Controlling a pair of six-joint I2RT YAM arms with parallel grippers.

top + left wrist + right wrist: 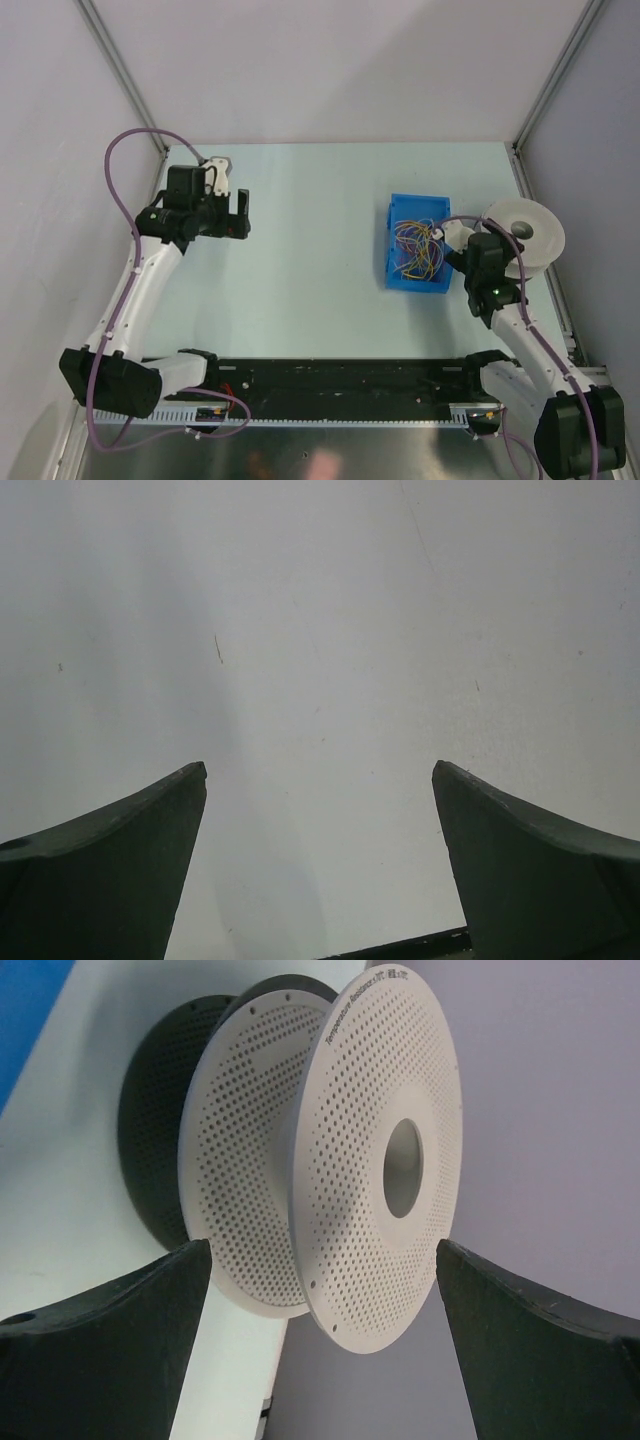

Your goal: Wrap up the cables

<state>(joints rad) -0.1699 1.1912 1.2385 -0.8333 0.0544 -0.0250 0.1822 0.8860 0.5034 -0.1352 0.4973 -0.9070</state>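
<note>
Top external view: the cables (418, 248) lie tangled in a blue bin (395, 272) on the right side of the table (310, 190).
The left gripper (320, 770) hangs over the table's left side, well apart from the bin, fingers spread wide and holding nothing. The right gripper (322, 1245), near the bin, is likewise spread and empty, facing a white perforated spool (375, 1080) that sits just right of the bin.

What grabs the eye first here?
The blue bin right of centre, holding a tangle of yellow-orange cables. Beside it at the far right, a white perforated spool, with the open right gripper facing it. The left gripper hangs open at the left.
</note>
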